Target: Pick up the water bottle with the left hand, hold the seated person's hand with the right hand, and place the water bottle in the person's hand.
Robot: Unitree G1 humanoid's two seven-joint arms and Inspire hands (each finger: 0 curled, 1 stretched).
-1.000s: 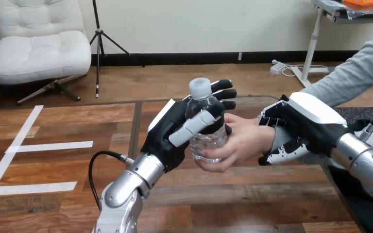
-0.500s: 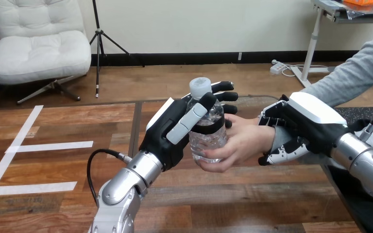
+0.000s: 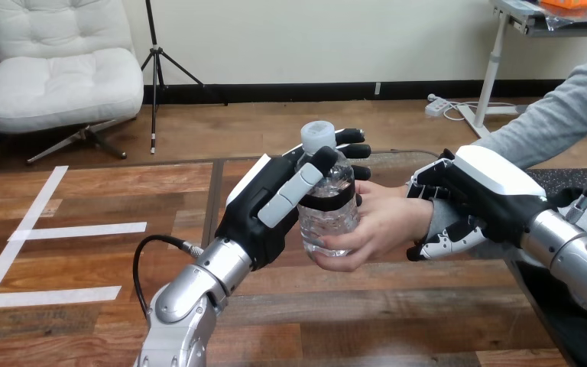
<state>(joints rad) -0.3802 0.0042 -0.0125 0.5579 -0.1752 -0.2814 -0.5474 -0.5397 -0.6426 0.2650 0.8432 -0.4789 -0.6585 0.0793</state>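
A clear water bottle (image 3: 329, 218) with a white cap stands upright above the table's middle. The person's hand (image 3: 386, 222) cups its lower part from the right, fingers curled under it. My left hand (image 3: 264, 206) is at the bottle's left side. Its thumb lies nearly straight along the bottle's front, and its fingers (image 3: 351, 153) reach out straight behind the bottle's shoulder. My right hand (image 3: 489, 191) is shut on the person's wrist, fingers curled over it and thumb beneath the grey sleeve's cuff.
The wooden table (image 3: 84, 306) carries white tape stripes (image 3: 76, 231) at its left. A black cable (image 3: 149, 256) loops off my left forearm. The person's grey-sleeved arm (image 3: 558, 115) comes in from the upper right.
My left thumb has shifted on the bottle's front and straightened, and the hand has eased slightly left. The bottle stays in the person's hand. My right hand has not moved.
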